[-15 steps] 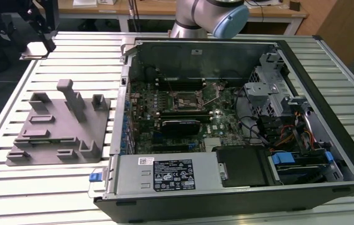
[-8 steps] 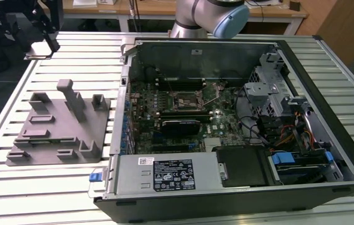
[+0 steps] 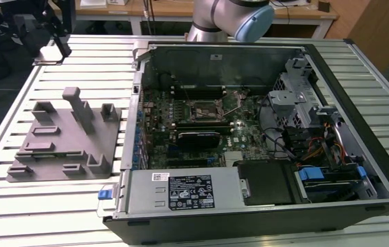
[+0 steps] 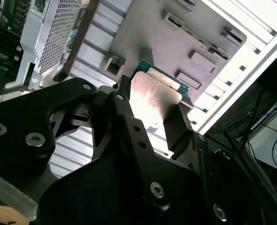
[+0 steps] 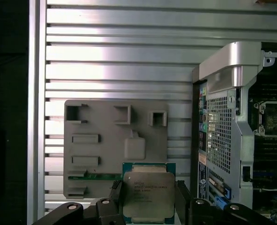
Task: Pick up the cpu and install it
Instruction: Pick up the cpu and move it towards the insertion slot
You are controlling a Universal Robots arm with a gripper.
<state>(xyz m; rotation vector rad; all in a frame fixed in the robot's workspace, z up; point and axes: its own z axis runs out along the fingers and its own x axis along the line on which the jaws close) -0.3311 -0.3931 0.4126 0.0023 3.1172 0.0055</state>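
Observation:
The cpu (image 5: 149,192) is a flat square chip with a silvery top plate and a green rim. My gripper (image 5: 150,202) is shut on it, one black finger (image 5: 116,196) on each side. In the second wrist view the cpu (image 4: 155,97) glints between the same fingers (image 4: 178,127) of the gripper (image 4: 152,115). It hangs well above the grey plastic fixture (image 5: 112,140), over that fixture's edge. The motherboard's open socket (image 3: 208,109) lies inside the computer case (image 3: 359,98), and also appears as the socket (image 5: 274,119) in the first wrist view.
The fixture (image 3: 64,141) with its upright posts lies on the slatted metal table (image 3: 57,211), at the exterior view's left of the case. The arm (image 3: 229,15) rises behind the case. Cables and drive bays fill the case's right side. My black gripper (image 3: 50,36) is at the far left corner.

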